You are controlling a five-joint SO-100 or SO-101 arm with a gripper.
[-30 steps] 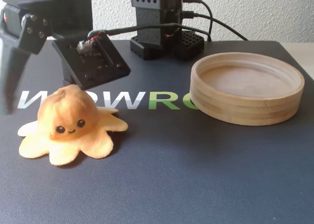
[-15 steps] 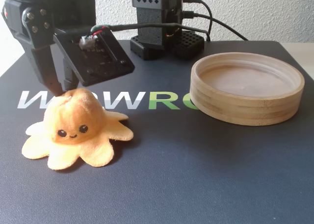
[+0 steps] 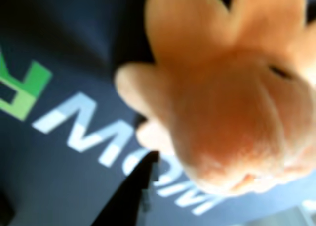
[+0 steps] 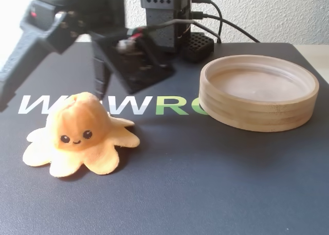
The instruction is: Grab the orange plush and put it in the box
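Soft plush on the mat, claw just behind it, nothing gripped yet

Dark blue-grey tabletop (image 4: 205, 194) carries everything, white and green lettering printed across it. Your arm (image 4: 61, 24) comes in from the upper left in the fixed view, black and motion-blurred. The box (image 4: 257, 111), pale layered wood with a thick rim, sits empty on the right, well apart from the toy.

The orange plush (image 4: 79, 134) rests upright on the tabletop, left of centre, face toward the camera, flat tentacles spread around the round head. The claw (image 4: 105, 86) hangs just behind and above it; one dark finger is clear, the other is lost in blur, so I cannot tell how wide it stands. The wrist view shows the plush (image 3: 222, 102) huge and out of focus, with one dark finger (image 3: 133, 196) low beside it, not holding it.

Handling, my read: light, squashy, fuzzy, not fragile, not slippery. You should pinch the round head across its sides; the tentacles are thin and floppy and would likely fold out of a grip. Expect the head to compress, so close well in.
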